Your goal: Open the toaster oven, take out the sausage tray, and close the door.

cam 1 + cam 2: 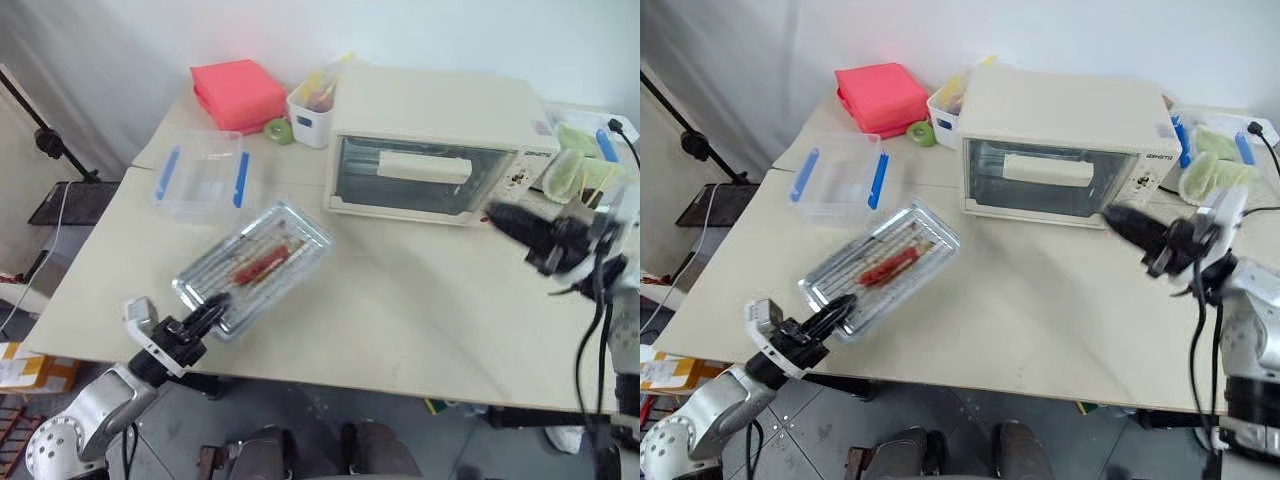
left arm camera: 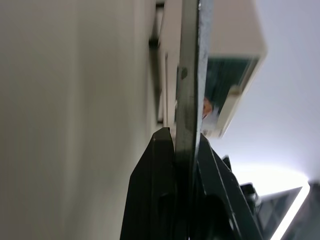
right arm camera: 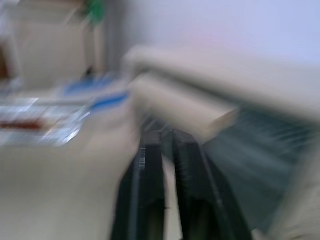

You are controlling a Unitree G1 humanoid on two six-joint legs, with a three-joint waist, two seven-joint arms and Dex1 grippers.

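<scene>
The left gripper [image 1: 207,318] is seen clamped on the near edge of the sausage tray [image 1: 256,266], its black fingers [image 2: 160,175] pressed against either face of the thin metal rim. The tray is held above the table [image 1: 420,320], stretching away from that gripper toward the toaster oven [image 1: 440,140], and one red sausage [image 1: 262,265] is carried on its wire rack. Just beyond the tray's far left side, a clear plastic box with blue clips [image 1: 203,177] is placed; farther off behind it lie a stack of red cloths [image 1: 238,92], a roll of green tape [image 1: 279,131] and a white caddy [image 1: 311,112] beside the oven's left wall.

The right gripper [image 1: 497,216] is held above the table, just in front of the oven's lower right corner, with its fingers [image 3: 150,165] parted by a narrow gap and nothing between them. The door [image 1: 415,175] is shut, and its cream bar handle [image 1: 425,165] is seen ahead of this gripper. Behind this gripper, green items in clear wrapping [image 1: 580,165] and a black cable [image 1: 628,140] occupy the table's right end. Open tabletop lies between the two grippers.
</scene>
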